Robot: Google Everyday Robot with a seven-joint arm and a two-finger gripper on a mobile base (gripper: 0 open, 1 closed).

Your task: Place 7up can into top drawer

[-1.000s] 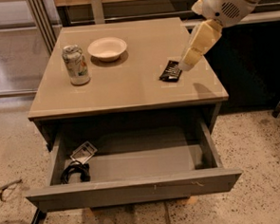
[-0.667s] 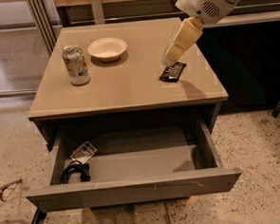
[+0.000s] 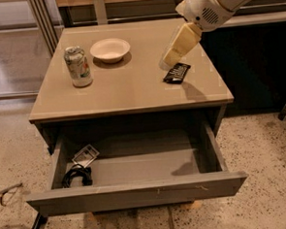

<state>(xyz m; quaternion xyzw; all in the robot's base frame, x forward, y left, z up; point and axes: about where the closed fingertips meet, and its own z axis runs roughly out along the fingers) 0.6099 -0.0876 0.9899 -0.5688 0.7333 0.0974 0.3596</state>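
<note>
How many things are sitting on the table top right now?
3: can at left, bowl at back, dark packet at right with the gripper hovering well above the table top.

Shiny metal is shown by the 7up can [image 3: 78, 67], a smooth sheen by the bench [image 3: 131, 88], and matt cream plastic by the pincer [image 3: 167, 63] above its right side.

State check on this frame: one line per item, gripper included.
7up can: upright on the cabinet top, left side, not held.
top drawer: pulled open; black cable and small packet lie in its left end.
bowl: upright, looks empty.
black wrapper: flat on the cabinet top, right side.
gripper: over the right side of the cabinet top, well above it, away from the 7up can.
</note>
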